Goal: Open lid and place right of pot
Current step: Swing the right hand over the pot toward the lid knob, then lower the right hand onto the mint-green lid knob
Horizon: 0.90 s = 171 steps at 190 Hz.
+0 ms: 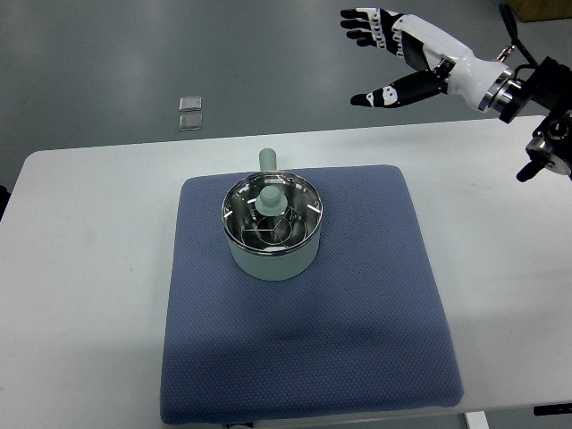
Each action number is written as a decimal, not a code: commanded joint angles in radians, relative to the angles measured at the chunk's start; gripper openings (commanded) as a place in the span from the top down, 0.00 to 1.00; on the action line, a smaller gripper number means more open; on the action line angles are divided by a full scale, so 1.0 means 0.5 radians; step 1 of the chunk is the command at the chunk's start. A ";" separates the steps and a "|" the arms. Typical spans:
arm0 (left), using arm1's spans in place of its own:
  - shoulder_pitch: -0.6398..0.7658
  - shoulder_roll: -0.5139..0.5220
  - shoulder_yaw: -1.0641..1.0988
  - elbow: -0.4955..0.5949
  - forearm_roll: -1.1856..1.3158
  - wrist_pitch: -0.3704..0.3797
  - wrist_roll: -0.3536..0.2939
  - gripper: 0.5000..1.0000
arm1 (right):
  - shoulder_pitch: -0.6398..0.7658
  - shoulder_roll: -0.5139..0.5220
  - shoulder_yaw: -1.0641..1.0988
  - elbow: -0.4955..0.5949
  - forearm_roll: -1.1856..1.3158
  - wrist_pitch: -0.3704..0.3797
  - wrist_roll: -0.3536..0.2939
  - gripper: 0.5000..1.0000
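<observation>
Lid point(271, 212) sits on pot point(271, 246), on far half of mat point(357, 340). Right hand point(393, 54) hangs far off, fingers spread, empty. Glass lid: rigid, breakable, likely slick; grasp its knob point(270, 197).

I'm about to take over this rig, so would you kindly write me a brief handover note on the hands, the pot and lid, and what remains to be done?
Right hand: raised beyond the table's far right corner, fingers spread, holding nothing. Left hand: not in view.
Pale green pot: on the blue padded mat, its handle pointing to the far side.
Glass lid with pale green knob: on the pot.
Done: nothing yet; the lid is untouched.
Left: grasp the knob, lift the lid, set it on the mat right of the pot.
</observation>
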 commanded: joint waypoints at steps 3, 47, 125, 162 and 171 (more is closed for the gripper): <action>0.000 0.000 0.000 0.000 0.000 0.000 0.000 0.00 | 0.143 0.005 -0.175 0.118 -0.293 0.034 0.039 0.16; 0.000 0.000 0.000 0.000 0.000 0.000 0.000 0.00 | 0.468 0.051 -0.611 0.204 -0.584 0.031 0.048 0.16; 0.000 0.000 0.000 0.000 0.000 0.000 0.000 0.00 | 0.704 0.275 -1.093 0.042 -0.928 0.016 -0.056 0.24; 0.000 0.000 0.000 0.000 0.000 0.000 0.000 0.00 | 0.756 0.269 -1.240 0.017 -0.965 0.013 -0.112 0.30; 0.000 0.000 0.000 0.000 0.000 0.000 0.000 0.00 | 0.762 0.272 -1.252 0.014 -0.965 0.013 -0.124 0.32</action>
